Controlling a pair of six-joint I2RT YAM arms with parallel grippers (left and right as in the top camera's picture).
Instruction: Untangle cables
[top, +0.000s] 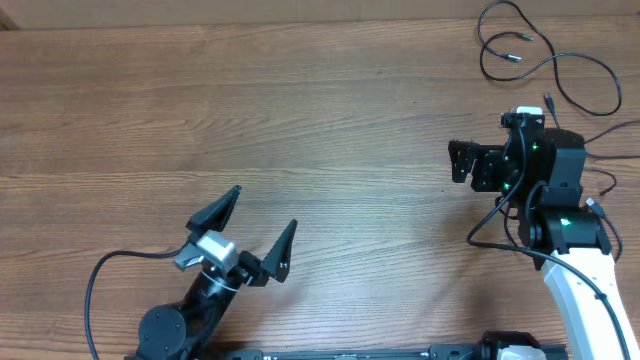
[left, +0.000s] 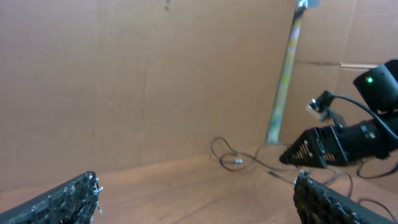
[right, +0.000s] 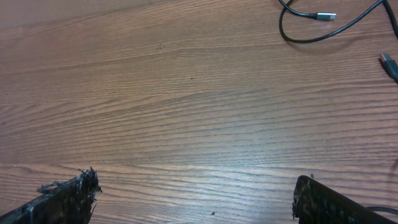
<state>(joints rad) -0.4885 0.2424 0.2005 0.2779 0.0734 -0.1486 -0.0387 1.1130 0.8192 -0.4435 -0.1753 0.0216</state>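
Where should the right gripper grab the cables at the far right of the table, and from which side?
Probably the open curved run of the cables, clear of the plug: bring the right gripper straight down from above, jaws straddling it, since it lies flat on the table.

Table (top: 300, 120): mid-brown wood, fine darker grain lines running left to right. Cables (top: 560, 65), far right: black; plug (right: 326, 16) silver-grey. Left gripper (top: 265, 206): black fingers, silver-grey block behind. Right gripper (top: 454, 163): black, green lights (top: 566, 223); lower arm link (top: 585, 295) white. Far wall (left: 124, 81): plain tan cardboard.
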